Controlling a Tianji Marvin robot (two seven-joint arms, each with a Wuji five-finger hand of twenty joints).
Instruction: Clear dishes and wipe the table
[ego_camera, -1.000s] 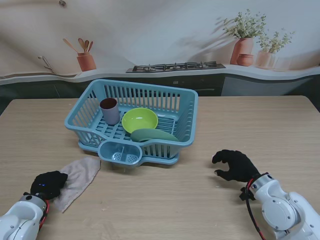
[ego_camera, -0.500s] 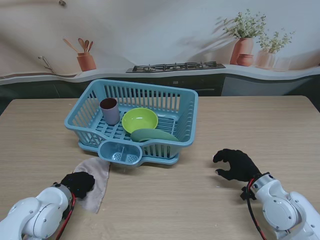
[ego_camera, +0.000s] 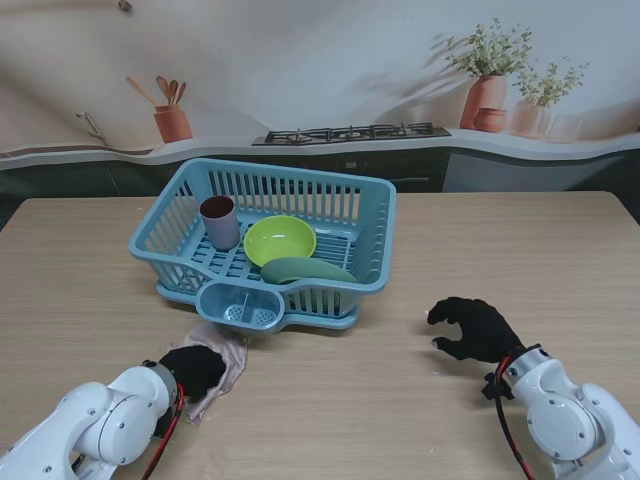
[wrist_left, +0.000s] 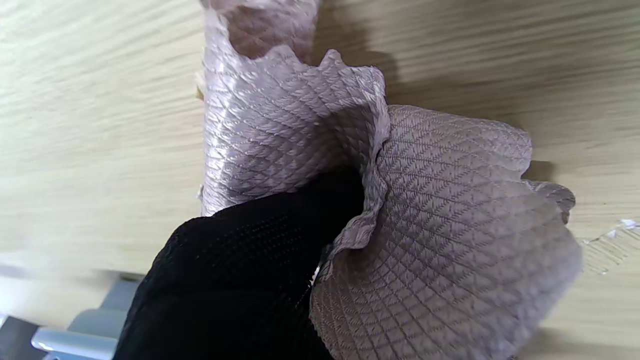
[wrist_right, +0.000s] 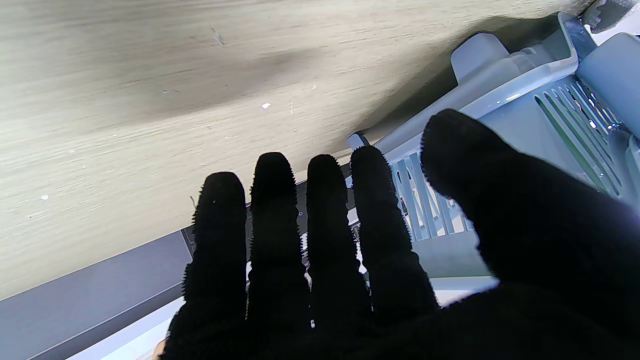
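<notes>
One cloth (ego_camera: 222, 352) bunched around left fingers (wrist_left: 280, 235), on table (ego_camera: 330, 390)

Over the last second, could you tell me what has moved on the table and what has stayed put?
The left hand has swept the cloth rightward across the table, bunching it near the rack's front pocket. The right hand, dish rack, cup, bowl and plate stayed as they were.

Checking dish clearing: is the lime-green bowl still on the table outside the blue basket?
No, the lime-green bowl sits inside the blue plastic basket.
</notes>
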